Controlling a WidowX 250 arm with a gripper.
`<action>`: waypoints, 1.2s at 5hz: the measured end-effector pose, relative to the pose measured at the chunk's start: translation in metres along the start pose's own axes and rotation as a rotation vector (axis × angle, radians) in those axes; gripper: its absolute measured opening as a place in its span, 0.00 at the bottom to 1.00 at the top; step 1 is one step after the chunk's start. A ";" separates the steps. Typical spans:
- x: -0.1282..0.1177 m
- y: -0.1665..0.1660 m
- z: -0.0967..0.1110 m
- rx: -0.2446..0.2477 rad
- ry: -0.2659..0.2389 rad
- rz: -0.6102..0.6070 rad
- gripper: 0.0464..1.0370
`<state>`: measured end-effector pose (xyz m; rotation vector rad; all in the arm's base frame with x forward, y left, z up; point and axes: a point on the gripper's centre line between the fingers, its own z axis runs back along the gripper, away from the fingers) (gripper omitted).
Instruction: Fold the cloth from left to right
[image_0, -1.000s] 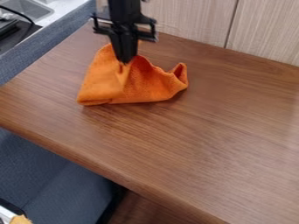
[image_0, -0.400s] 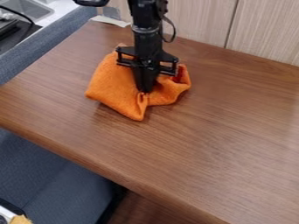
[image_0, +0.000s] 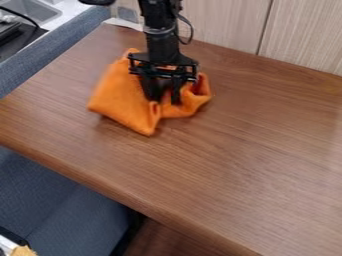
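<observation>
The end effector (image_0: 165, 100) has just opened: its fingers, together on a pinch of fabric a moment ago, now stand apart, the tips down at the folds. The orange cloth (image_0: 123, 102) lies bunched on the far left part of the tabletop (image_0: 234, 150), slightly further left than just before, its pointed corner still toward the near side. The drag right and nearer seems over, leaving a rumpled heap rather than a neat left-to-right fold; lifting clear without snagging probably comes next.
</observation>
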<state>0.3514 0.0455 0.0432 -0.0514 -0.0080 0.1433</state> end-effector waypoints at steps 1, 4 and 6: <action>-0.001 0.002 0.006 -0.023 0.026 -0.003 0.96; -0.006 0.007 0.087 -0.031 -0.046 -0.066 0.96; -0.018 0.020 0.117 -0.026 -0.111 -0.075 0.96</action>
